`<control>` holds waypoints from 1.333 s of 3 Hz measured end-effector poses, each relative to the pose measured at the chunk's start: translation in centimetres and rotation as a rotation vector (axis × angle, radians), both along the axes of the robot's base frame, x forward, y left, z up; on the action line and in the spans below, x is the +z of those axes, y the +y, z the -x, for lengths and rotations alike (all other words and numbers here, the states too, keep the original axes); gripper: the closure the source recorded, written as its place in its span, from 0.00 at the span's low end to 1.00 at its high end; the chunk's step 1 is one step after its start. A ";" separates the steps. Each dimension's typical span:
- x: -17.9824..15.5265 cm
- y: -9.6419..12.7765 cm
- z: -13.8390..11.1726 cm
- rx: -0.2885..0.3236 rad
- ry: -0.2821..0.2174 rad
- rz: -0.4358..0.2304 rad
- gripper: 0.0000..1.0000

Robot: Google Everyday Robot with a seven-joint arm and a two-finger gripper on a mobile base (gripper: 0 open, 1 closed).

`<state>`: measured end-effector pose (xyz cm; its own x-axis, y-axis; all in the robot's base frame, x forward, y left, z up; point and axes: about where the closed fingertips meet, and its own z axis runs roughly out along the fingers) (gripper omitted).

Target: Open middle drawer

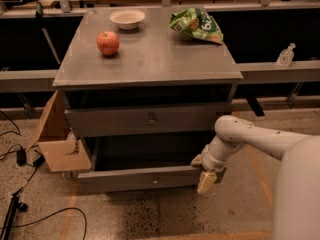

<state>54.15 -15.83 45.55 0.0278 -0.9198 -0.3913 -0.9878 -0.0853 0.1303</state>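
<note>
Gripper (202,171) is at the right end of the middle drawer (145,180), jaws open at its front panel. Drawer is pulled out. Apple (108,43), bowl (127,18) and chip bag (196,25) sit on top.

— Was it bright?
— Dim and warm; light fell from above, leaving a soft sheen on the table (160,59).
— Shadows?
— Deep under it; the pale hand (203,171) hung low right, lit.
</note>
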 end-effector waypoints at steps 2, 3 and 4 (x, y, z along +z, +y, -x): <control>4.9 0.6 6.3 0.039 0.099 0.039 0.00; 7.2 0.8 4.8 0.061 0.040 0.055 0.16; 8.7 0.2 2.3 0.062 -0.021 0.077 0.39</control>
